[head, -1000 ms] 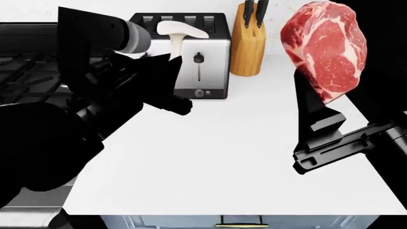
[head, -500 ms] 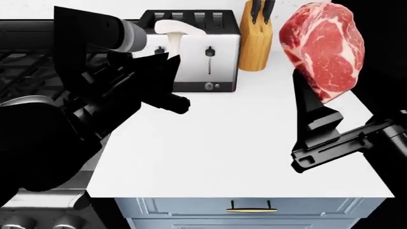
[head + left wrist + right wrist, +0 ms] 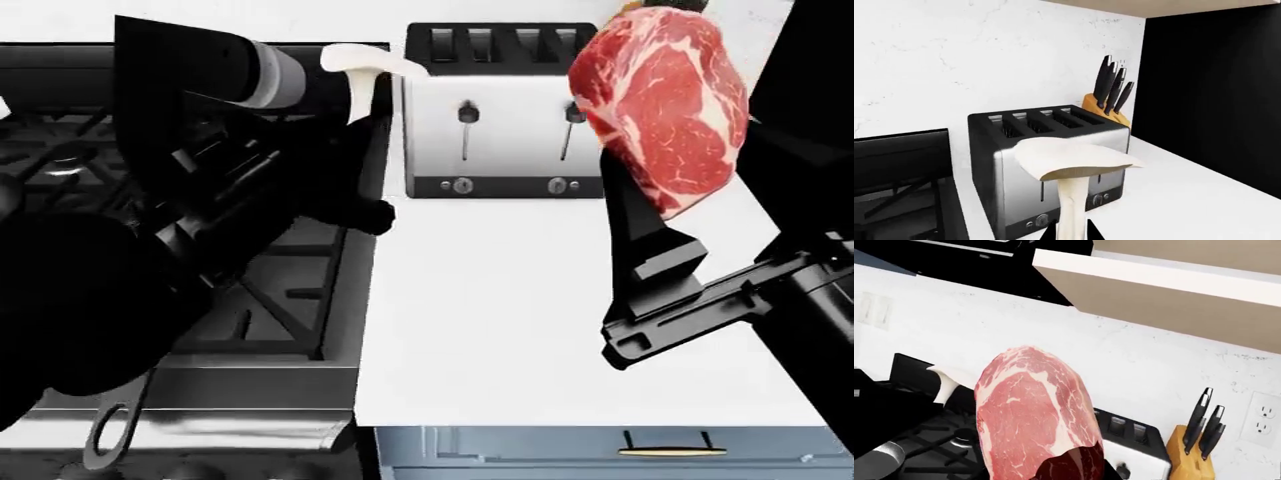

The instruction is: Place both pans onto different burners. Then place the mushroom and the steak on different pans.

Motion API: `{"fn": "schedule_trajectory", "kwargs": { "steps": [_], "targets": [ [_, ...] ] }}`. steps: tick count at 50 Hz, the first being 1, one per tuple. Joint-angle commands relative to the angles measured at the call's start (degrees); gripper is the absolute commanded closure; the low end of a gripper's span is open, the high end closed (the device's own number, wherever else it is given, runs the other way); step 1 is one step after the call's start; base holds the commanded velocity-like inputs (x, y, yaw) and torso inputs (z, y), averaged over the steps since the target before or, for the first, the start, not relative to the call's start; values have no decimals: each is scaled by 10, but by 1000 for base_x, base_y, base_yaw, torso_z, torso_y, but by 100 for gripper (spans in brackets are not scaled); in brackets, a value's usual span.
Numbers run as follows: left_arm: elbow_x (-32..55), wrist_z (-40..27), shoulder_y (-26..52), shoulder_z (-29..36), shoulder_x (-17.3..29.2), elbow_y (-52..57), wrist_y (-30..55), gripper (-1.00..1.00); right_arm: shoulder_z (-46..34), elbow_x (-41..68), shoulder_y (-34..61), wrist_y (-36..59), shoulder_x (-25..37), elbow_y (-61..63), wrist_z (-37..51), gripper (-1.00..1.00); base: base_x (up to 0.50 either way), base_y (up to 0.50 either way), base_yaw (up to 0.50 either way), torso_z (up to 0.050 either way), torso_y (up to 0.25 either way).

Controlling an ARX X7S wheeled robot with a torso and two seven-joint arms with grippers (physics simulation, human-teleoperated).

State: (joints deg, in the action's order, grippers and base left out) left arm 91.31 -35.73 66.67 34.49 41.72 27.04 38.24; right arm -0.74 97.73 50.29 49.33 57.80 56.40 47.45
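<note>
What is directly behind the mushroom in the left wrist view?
Behind the mushroom, held by the left gripper, stands a steel four-slot toaster; farther back, a knife block by the marble wall. The stem covers part of the toaster's front.

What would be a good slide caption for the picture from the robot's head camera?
Left pincer holds a mushroom above the stove; right pincer lifts a steak.

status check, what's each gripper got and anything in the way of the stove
Left gripper shut on mushroom, above the stove. Right gripper shut on steak, above the counter. Toaster behind; nothing seen in the way.
</note>
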Motion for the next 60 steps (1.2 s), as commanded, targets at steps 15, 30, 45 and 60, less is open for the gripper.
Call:
{"fn": "schedule_trajectory", "kwargs": {
  "steps": [15, 30, 45, 60],
  "targets": [
    [0, 3, 1, -2, 2, -4, -4, 100, -3, 0, 22, 11, 4, 1, 10, 100, 113, 500, 0, 0, 0],
    [5, -4, 6, -2, 2, 2, -2, 100, 6, 2, 18, 10, 10, 5, 12, 100, 18, 500, 0, 0, 1],
    [7, -5, 5, -5, 6, 4, -3, 100, 5, 9, 25, 11, 11, 7, 18, 100, 0, 500, 0, 0, 0],
    [3, -2, 4, -2, 4, -1, -4, 100, 17, -1, 5, 7, 6, 3, 9, 100, 0, 500, 0, 0, 1]
  ]
}}
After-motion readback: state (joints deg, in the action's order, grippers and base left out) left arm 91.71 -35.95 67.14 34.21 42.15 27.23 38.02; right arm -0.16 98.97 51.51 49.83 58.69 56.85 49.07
